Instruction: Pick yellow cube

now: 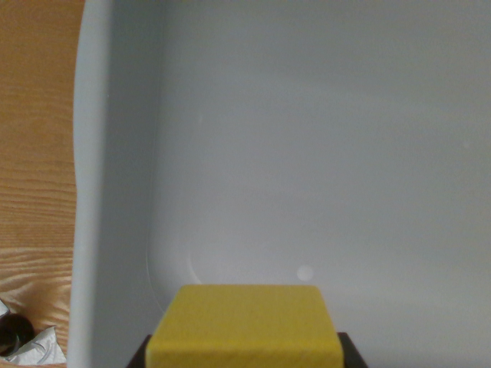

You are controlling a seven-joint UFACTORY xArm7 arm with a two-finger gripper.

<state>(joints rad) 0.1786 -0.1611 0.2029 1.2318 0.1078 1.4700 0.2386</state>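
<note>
As seen from the wrist camera, nearest things first:
Yellow cube: one yellow cube (245,326) fills the bottom centre of the frame, its top face toward the lens and its lower part cut off by the frame edge
Gripper: dark gripper (245,354) parts show as two slivers flush against the cube's lower left and lower right corners, one on each side, so the jaws appear closed against the block; the fingertips themselves are out of view
Bin: one pale grey-blue bin (92,192) lies beyond the cube, its smooth floor taking up most of the picture and its rounded wall rising along the wrist view's left
Contents of bin: the cube is the only object seen over the bin floor; whether it rests on the floor or hangs above it cannot be told
Table: one wooden table (38,115) with visible grain runs down the wrist view's left, outside the bin wall
Clutter: one small heap of crumpled white material with a dark object (19,337) sits on the table at the bottom-left corner, too blurred to identify
</note>
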